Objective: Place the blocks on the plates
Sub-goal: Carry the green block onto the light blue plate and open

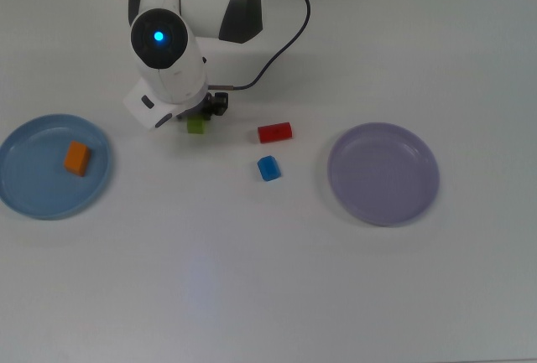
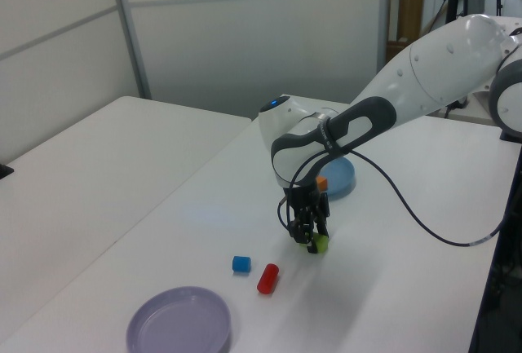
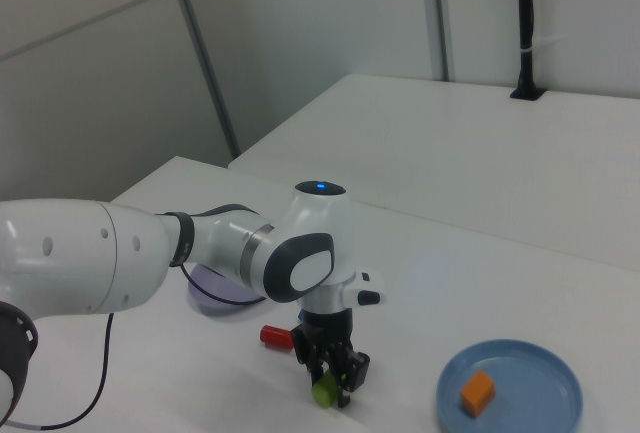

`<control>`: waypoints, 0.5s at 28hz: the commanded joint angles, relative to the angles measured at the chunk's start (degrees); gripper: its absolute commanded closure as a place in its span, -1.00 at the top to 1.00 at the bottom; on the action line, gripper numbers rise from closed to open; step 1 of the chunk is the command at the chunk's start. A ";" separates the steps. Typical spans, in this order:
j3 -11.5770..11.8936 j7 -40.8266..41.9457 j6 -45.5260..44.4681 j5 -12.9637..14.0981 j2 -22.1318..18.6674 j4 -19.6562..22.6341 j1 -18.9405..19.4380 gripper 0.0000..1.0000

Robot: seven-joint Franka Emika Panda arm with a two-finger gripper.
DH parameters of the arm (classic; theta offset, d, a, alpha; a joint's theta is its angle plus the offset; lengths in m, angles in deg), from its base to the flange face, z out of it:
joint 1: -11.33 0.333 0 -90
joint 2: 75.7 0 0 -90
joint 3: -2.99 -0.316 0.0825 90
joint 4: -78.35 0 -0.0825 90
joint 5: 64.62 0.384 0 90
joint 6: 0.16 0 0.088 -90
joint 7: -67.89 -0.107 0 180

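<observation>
Claw: my gripper [image 2: 313,241] is down at the table with its fingers set either side of the green block [image 2: 320,244]. They stand only a block's width apart. Whether they already press on it, I cannot tell.
Green block: on the white table [image 1: 252,279], mostly hidden under my wrist in the top view, where only a sliver shows [image 1: 196,126].
Done: the orange block [image 1: 77,158] lies inside the light blue plate [image 1: 21,191], at the top view's far left.
Left: three blocks, I judge. The green one is between my fingers now, not yet held. The red block [image 1: 274,132] and the blue block [image 1: 268,168] sit on bare table near the middle, the blue just nearer the top view's bottom edge.
Empty plate: the lavender plate [image 1: 383,174], at the top view's right, holds nothing.
Progress: roughly a quarter through, by my reckoning.
Next: close firmly, lift, carry to a plate.
</observation>
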 commanded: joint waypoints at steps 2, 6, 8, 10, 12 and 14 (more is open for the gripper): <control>0.51 -1.80 0.93 -1.00 -1.77 0.85 0.73 -1.00; 1.04 -1.54 -1.53 -0.65 -2.04 -2.13 0.21 -1.00; 1.21 -1.01 -4.07 -0.39 -2.04 -5.89 -1.19 -1.00; 1.21 -0.04 -5.22 -0.12 -1.95 -8.63 -2.77 -1.00; 1.21 1.01 -5.49 0.40 -1.86 -11.35 -4.62 -1.00; 1.21 1.89 -4.97 2.32 -1.43 -14.60 -7.68 -1.00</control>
